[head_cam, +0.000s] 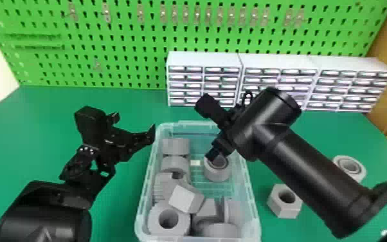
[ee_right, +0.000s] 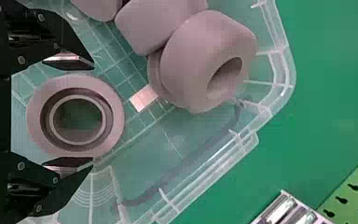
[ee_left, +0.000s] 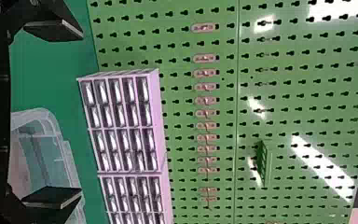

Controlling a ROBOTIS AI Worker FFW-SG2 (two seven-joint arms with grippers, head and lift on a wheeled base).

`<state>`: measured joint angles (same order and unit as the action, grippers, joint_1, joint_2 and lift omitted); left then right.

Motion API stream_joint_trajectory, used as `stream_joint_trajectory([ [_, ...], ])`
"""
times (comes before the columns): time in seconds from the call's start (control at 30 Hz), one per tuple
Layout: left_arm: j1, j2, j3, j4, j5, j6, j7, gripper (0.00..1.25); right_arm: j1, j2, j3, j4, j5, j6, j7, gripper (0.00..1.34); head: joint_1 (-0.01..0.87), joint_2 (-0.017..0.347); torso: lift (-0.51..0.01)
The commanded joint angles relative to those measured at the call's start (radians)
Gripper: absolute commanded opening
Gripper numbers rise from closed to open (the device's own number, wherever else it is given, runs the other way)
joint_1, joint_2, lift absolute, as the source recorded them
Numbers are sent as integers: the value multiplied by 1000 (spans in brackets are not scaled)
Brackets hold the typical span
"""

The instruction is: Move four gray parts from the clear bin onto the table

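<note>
Head view. The right gripper (head_cam: 214,155) points down into the clear bin (head_cam: 140,206), its visible fingertip over the edge of a round gray part (head_cam: 216,175). This part has its ring-shaped opening upward and lies near the bin's right wall, apart from the other gray parts (head_cam: 176,146), which are grouped along the left side and at the near end. On the green table (head_cam: 119,99), to the right of the bin, lie a six-sided gray part (head_cam: 283,206) and a second round gray part (head_cam: 339,161). The left gripper (head_cam: 133,127) is above the table just left of the bin, near its far left corner.

Left wrist view. The two fingers of the left gripper stand wide apart, with nothing held; beyond them are white drawer cabinets (ee_left: 161,186) and the green pegboard (ee_left: 186,102).

Right wrist view. The fingers of the right gripper stand open on opposite sides of the round gray part. A narrow gap separates one finger from its rim; whether the other touches cannot be told.
</note>
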<state>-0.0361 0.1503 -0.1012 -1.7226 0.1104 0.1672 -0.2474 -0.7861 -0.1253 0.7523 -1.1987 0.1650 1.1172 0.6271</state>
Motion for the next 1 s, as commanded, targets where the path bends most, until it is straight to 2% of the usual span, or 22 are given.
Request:
stream_joint_trajectory([
  [0.0,-2,0,2,0,0,0,-1,1135,-9,1,15,25,2,-19,11,801,678,34,-50],
  [0.43,-7,2,5,0,0,0,-3,1135,-18,4,59,87,22,-80,66,801,678,34,-50],
  [0.97,-14,2,3,6,0,0,-6,1137,-33,-4,99,134,31,-163,75,790,678,34,-50],
])
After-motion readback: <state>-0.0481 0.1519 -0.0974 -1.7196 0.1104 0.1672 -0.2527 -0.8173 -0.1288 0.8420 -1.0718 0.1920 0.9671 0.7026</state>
